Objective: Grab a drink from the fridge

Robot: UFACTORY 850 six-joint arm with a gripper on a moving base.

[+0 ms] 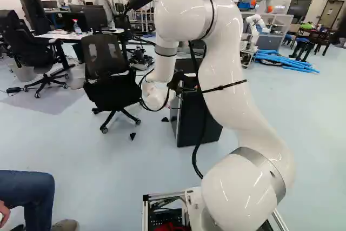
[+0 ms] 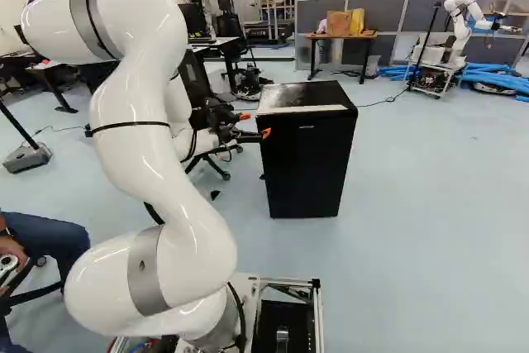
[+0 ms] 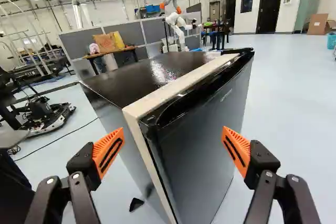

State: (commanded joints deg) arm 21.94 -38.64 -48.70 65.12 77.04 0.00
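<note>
Opening-up step, I reckon: gripper (image 3: 174,131) is spread wide, mini fridge (image 2: 289,92) at its 12 o'clock, and the door (image 3: 207,135) looks shut. Next it needs to hook the door and swing it open.

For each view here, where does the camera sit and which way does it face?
Left base view: on the base, behind the arm to its left, facing ahead and slightly down; arm right of the middle, partly hiding the mini fridge.
Right base view: on the base, behind and right, facing the fridge's door; arm left of the middle.
Wrist view: on the wrist, looking along the open tool over the fridge's top and door; both fingers show.
Shared: fridge in all; wooden table in right base and wrist views.
</note>
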